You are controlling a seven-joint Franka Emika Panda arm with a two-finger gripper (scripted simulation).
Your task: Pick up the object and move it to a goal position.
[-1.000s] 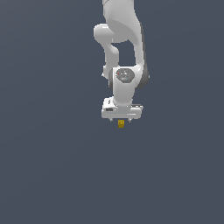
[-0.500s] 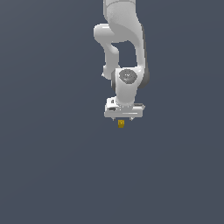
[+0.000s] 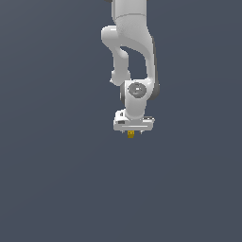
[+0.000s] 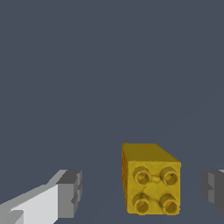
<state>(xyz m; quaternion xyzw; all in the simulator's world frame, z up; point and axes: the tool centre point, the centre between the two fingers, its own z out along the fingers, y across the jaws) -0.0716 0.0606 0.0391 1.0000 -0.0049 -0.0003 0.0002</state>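
Hanging straight down, the white arm (image 3: 132, 56) points its gripper (image 4: 140, 192) at the yellow studded brick (image 4: 151, 179), fingers (image 4: 65, 192) spread wide apart, not touching it.

All I get around the scene is one flat slate-blue ground (image 3: 52, 189), filling the exterior view from 12 o'clock round to 6 o'clock and back. No seam, corner or horizon that I can make out, so I cannot tell floor from wall. Lighting reads even and soft, with a faint paler patch toward 7 o'clock. My wrist view shows the same plain slate-blue surface (image 4: 87, 65), untextured.
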